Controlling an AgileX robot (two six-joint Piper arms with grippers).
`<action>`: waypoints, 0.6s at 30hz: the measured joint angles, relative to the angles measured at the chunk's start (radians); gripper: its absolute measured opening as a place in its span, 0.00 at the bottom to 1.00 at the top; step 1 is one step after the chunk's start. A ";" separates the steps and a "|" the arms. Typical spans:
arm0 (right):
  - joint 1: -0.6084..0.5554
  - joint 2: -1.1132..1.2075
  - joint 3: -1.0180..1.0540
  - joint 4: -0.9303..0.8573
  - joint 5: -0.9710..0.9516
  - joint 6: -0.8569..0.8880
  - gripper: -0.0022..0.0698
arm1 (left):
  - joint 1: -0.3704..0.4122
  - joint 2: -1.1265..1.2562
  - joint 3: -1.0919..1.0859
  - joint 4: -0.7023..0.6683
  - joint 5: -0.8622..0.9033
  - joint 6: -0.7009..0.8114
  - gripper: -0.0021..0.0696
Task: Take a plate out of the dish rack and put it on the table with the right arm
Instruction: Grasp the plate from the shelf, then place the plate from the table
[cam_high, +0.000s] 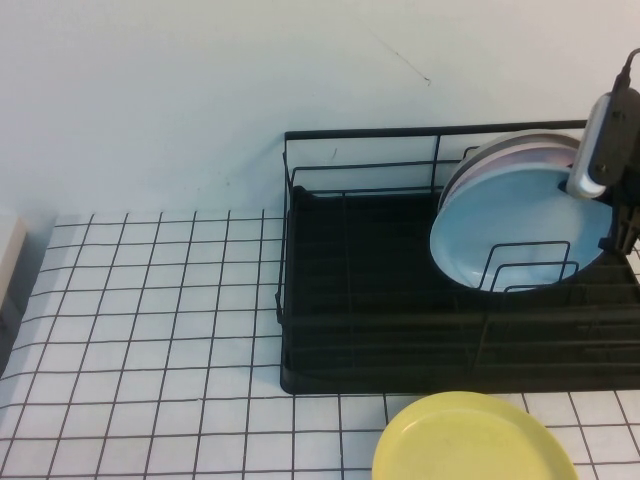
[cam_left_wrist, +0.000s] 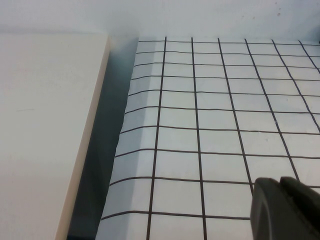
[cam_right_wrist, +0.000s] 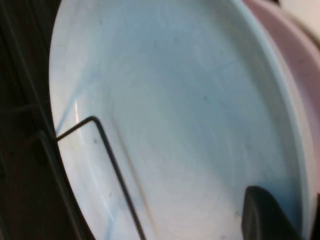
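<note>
White gridded table (cam_high: 150, 300), pale wall behind. Blue plate (cam_high: 510, 225) upright in dish rack (cam_high: 360, 300), pink plate (cam_right_wrist: 295, 75) behind it. My right gripper (cam_high: 600, 190) at plate's upper edge — grip unclear. My left gripper (cam_left_wrist: 285, 210) low over table — jaws unclear.

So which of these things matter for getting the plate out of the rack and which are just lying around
In the job:
- blue plate, upright in the rack
- dish rack
- table
- right gripper, at the blue plate's right edge

Just there:
- pink plate, behind the blue one
- yellow plate, on the table
- left gripper, low over bare table
</note>
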 joint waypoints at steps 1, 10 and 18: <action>0.000 -0.011 0.000 0.000 0.002 0.003 0.16 | 0.000 0.000 0.000 0.000 0.000 0.000 0.02; 0.000 -0.238 -0.002 0.002 0.001 0.067 0.15 | 0.000 0.000 0.000 0.000 0.000 0.000 0.02; -0.001 -0.487 -0.004 -0.001 0.027 0.483 0.15 | 0.000 0.000 0.000 0.000 0.000 0.000 0.02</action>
